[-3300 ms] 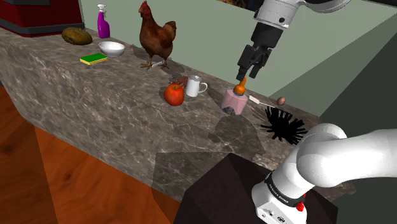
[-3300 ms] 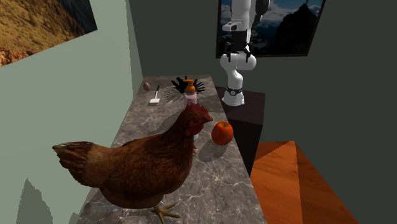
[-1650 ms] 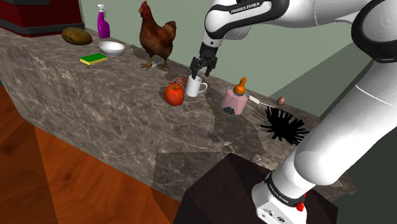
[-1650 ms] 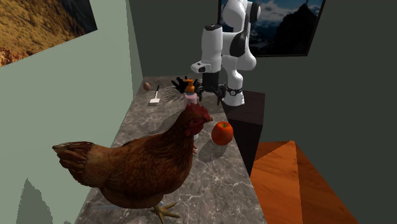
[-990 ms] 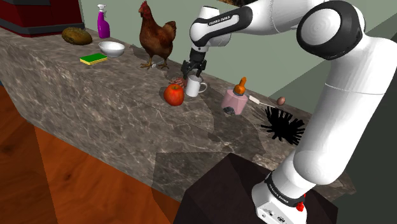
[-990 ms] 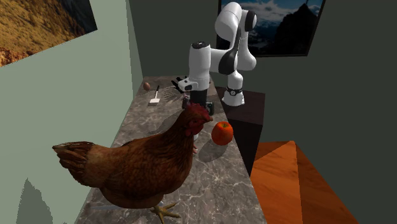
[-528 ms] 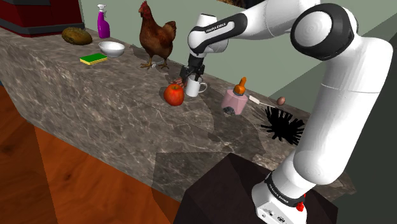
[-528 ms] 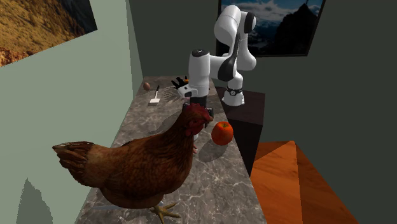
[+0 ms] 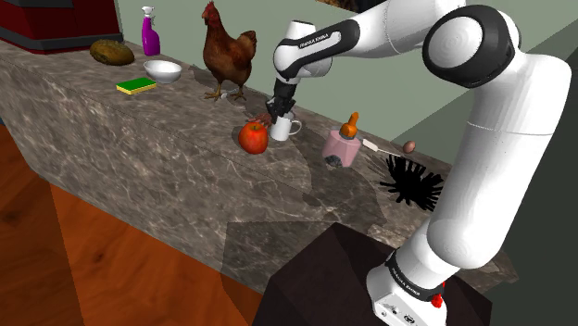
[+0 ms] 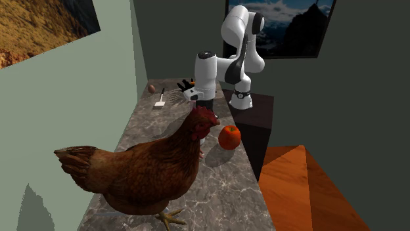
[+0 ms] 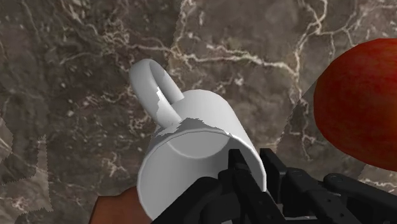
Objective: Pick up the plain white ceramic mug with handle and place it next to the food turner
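Mug [image 9: 286,130] [image 11: 191,143], plain white, upright on the dark veined stone counter [image 9: 139,139], with its handle toward 3 o'clock in the shoulder view. Pinched at the rim by the black gripper [image 9: 278,115] [image 11: 256,167] coming down from above. Fingers [image 11: 240,175] drawn close together, one inside the wall and one outside, clasping the side away from the handle.

Just beside, at the mug's 8 o'clock in the shoulder view, a red apple [image 9: 253,137] [image 11: 362,102]. At 10 o'clock, a brown chicken [image 9: 227,56] [image 10: 138,170] standing on the counter. At 4 o'clock, well apart, a pink pump bottle [image 9: 342,145] with an orange pump head. Past the bottle, at 3 o'clock, the white food turner [image 9: 371,145] [image 10: 159,100], then a brown egg [image 9: 409,145] [image 10: 152,88].
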Controlling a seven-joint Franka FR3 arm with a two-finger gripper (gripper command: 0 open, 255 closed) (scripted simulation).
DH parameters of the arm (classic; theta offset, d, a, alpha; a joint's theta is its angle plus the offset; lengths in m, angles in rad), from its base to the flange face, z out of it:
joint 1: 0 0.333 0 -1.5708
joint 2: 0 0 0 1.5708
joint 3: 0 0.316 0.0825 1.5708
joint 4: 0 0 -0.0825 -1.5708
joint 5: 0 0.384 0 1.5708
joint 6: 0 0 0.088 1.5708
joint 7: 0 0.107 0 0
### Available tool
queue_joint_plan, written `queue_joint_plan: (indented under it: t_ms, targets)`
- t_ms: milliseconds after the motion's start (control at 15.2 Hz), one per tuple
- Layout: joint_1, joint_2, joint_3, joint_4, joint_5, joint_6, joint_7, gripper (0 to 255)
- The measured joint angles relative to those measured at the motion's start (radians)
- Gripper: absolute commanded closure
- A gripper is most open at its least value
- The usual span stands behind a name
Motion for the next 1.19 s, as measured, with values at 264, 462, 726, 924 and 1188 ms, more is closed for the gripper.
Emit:
queue_joint_plan:
  t_ms: [264, 462, 726, 924, 1188]
  targets:
    - [0.0, 0.0, 0.0, 0.0, 0.0, 0.0, 0.0, 255]
    - [0.0, 0.0, 0.0, 0.0, 0.0, 0.0, 0.0, 255]
    - [0.0, -0.017, -0.001, 0.019, -0.001, -0.036, 0.0, 255]
    - [0.0, -0.033, -0.001, 0.037, -0.002, -0.07, 0.0, 255]
    - [0.001, -0.053, -0.001, 0.063, -0.004, -0.115, 0.001, 255]
